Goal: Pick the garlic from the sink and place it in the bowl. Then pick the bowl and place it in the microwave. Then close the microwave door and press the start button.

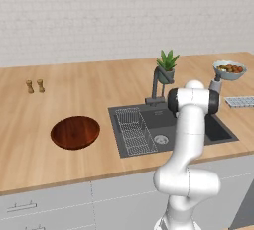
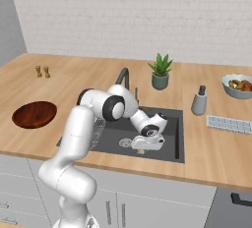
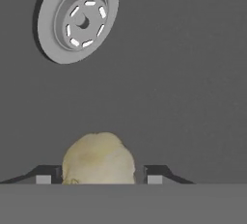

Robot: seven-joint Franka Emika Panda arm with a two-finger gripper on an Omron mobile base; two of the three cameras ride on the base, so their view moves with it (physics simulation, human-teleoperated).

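gripper (image 3: 98, 179) low in the sink (image 2: 167, 119), fingers either side of the garlic (image 3: 99, 158), a gap showing on the right; grip unclear | drain (image 3: 78, 18) at 12 o'clock | bowl (image 1: 75, 132) on worktop (image 1: 74, 90), 9 o'clock of sink | risk: round garlic could roll free if fingers meet off-centre

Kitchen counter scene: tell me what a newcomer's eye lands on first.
The white arm bends down into the dark sink at the counter's middle. In the hand view the pale garlic sits between the jaws on the sink floor, the round drain beyond it. The reddish-brown bowl lies left of the sink.
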